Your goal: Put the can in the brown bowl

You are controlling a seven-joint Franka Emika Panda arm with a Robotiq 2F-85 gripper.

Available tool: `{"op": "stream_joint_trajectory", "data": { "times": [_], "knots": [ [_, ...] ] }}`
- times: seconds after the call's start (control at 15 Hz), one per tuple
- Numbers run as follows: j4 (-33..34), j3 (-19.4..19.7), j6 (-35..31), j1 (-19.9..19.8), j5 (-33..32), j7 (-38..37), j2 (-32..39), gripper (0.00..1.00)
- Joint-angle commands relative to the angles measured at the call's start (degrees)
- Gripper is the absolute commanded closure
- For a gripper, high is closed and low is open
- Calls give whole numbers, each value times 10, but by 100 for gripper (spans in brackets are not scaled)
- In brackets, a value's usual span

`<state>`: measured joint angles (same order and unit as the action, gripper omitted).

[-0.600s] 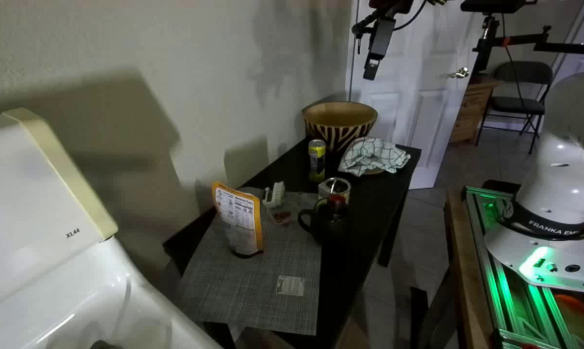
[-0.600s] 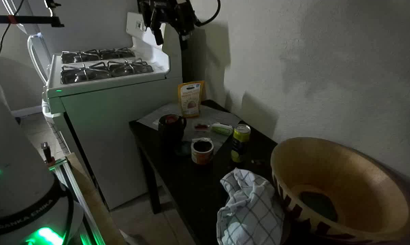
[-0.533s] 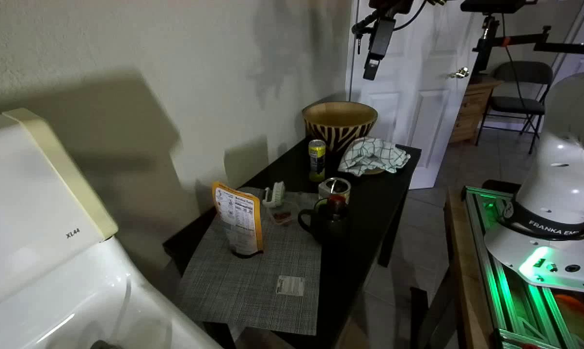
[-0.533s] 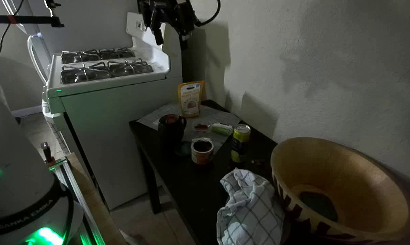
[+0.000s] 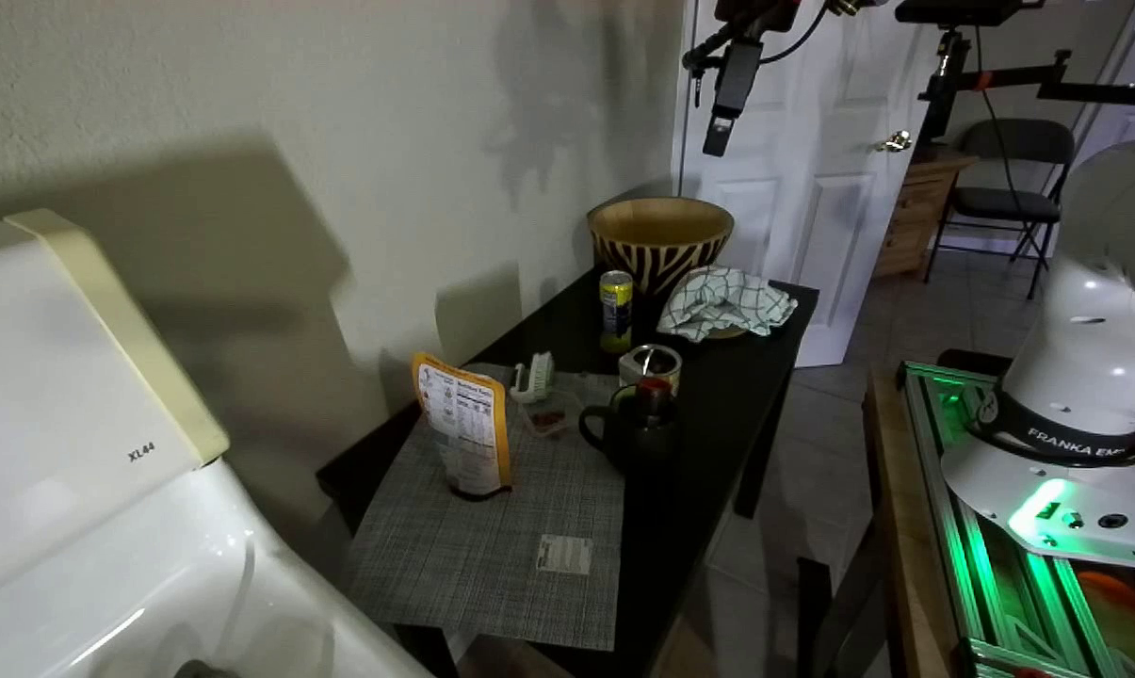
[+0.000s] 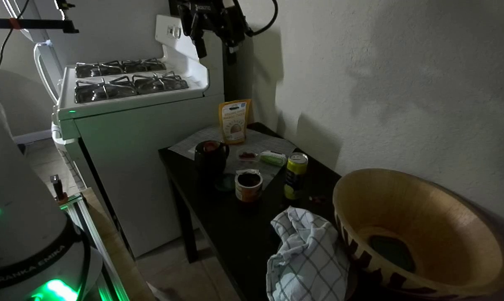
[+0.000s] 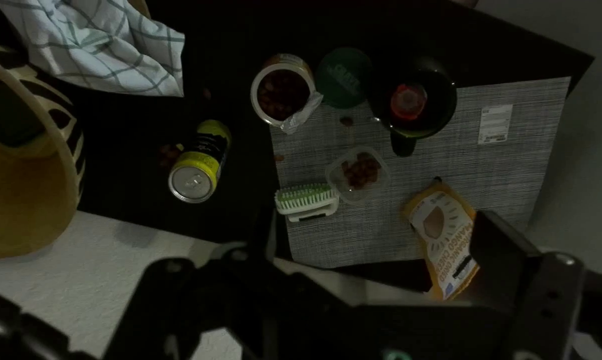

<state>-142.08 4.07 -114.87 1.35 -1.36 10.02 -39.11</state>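
Slightly, the tool (image 6: pixel 216 55) has moved toward the wall (image 6: pixel 381 92), its fingers (image 6: pixel 200 47) wide apart; the can (image 6: pixel 295 175) stands upright near the brown bowl (image 6: pixel 440 225).

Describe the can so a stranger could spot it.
On the black table, find the large round brown wooden bowl. Between it and the round orange-and-white tub stands the yellow-green-and-black metal can. Unlike the open tub, it has a flat silver top.

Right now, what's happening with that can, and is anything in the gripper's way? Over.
Gripper open, empty, up in the air. Can upright on table, outside brown bowl. Checkered cloth beside bowl, possible snag.
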Motion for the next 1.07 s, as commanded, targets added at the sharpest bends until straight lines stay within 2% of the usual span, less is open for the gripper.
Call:
{"op": "stream_joint_trajectory", "data": {
  "times": [0.0,0.33,0.6,0.8,0.87,0.93,1.0],
  "knots": [
    [17,42,-36,-17,2,32,72,0],
    [57,81,-85,-42,8,48,203,0],
    [116,76,-116,-59,4,23,333,0],
    [165,71,-101,-70,6,-5,415,0],
    [178,70,-87,-73,20,-2,421,0],
    [137,66,-114,-74,5,10,387,0],
    [152,65,-111,-76,6,7,406,0]
  ]
}}
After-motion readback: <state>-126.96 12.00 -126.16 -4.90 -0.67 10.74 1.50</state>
